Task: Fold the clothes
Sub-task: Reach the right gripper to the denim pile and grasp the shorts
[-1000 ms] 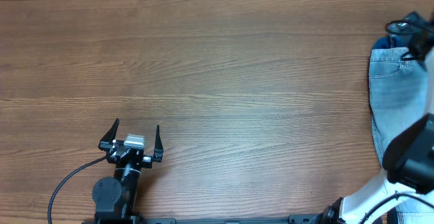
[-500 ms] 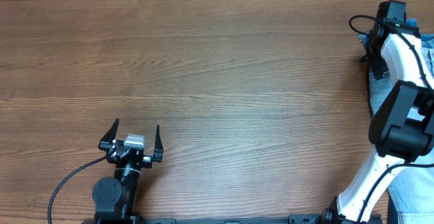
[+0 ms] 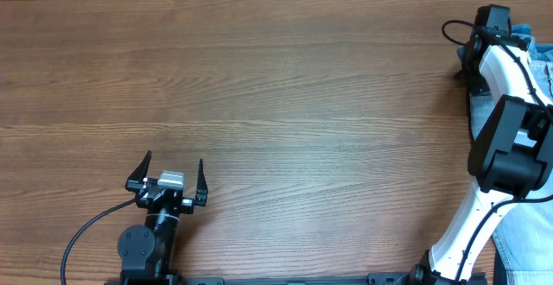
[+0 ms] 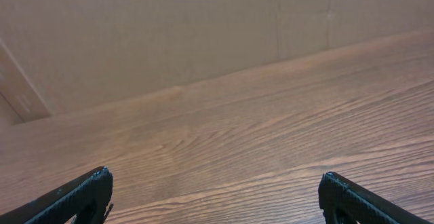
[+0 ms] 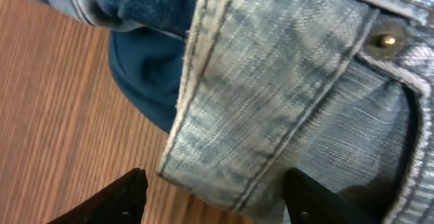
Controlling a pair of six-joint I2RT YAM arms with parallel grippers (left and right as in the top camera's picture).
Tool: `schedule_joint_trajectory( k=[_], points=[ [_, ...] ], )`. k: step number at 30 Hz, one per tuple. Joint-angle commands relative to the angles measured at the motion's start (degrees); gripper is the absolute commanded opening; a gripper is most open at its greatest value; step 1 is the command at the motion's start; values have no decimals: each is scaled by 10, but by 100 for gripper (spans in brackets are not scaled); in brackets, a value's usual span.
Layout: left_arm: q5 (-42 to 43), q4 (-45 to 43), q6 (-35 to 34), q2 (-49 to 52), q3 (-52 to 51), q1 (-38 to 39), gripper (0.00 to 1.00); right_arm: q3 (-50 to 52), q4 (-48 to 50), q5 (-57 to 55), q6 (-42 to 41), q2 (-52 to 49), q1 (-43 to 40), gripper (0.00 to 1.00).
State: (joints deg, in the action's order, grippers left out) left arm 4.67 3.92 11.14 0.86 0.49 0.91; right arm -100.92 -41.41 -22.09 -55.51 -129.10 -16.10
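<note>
The pale light-blue denim shorts (image 3: 544,73) lie at the table's far right edge, largely covered by my right arm. In the right wrist view a stitched hem and a brass rivet of the shorts (image 5: 285,81) fill the frame. My right gripper (image 5: 215,176) is open, its two fingers straddling the hem's corner just above the wood. In the overhead view it sits at the shorts' far end (image 3: 491,19), fingertips hidden. My left gripper (image 3: 165,166) is open and empty near the front left, also seen in its wrist view (image 4: 215,174).
A deeper-blue cloth (image 5: 142,81) shows under the pale hem, also in the overhead view (image 3: 523,33). The brown wooden table (image 3: 276,86) stretches between the arms. A plain board wall (image 4: 169,34) stands behind it.
My right arm has swung up from the lower right and reached over the shorts to their far end, then lowered toward the table. The left arm has not moved.
</note>
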Motion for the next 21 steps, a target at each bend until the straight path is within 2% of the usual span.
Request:
schedule_joint_trajectory(
  k=[1,8,10,17,21],
  points=[
    [-2,1,9,-5,-2,3,100,-10,-5,-11,2,-2,-2,58],
    [-2,2,9,-5,-2,3,100,-11,-25,-25,35,-1,-19,34],
    [-2,2,9,-5,-2,3,100,-11,-41,-26,35,-1,-21,34],
    [-2,2,9,-5,-2,3,100,-12,-95,-34,111,38,-21,54],
    [-2,2,9,-5,-2,3,100,-12,-134,-59,155,67,-21,59]
  ],
)
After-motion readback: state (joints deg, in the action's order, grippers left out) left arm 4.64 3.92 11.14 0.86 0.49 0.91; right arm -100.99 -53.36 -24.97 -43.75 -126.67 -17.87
